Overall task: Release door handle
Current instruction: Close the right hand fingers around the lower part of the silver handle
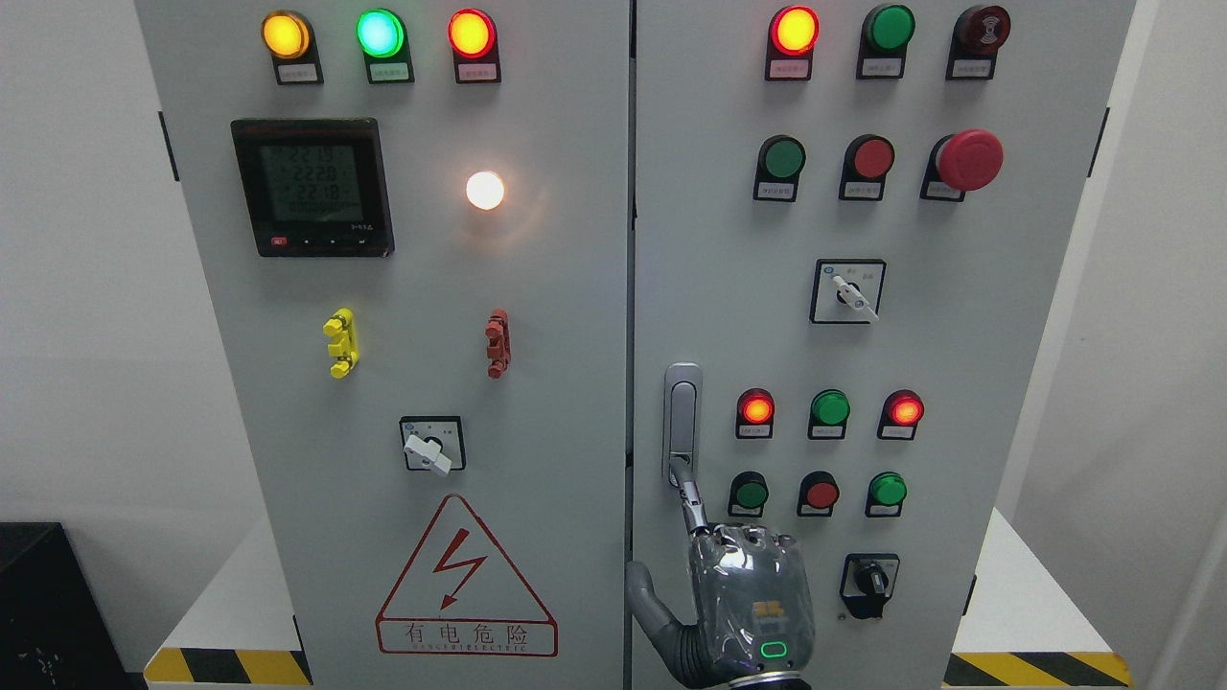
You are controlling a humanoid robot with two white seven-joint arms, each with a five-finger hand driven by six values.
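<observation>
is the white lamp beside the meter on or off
On: the white lamp glows brightly and casts a warm halo on the grey panel.

Door handle: slim silver swing-type lever, upright and seated flush in its escutcheon on the right cabinet door, just beside the centre seam, left of the lower indicator lamps. Door sits shut, flush with the left one. One extended robot fingertip touches the handle's lower end.
</observation>
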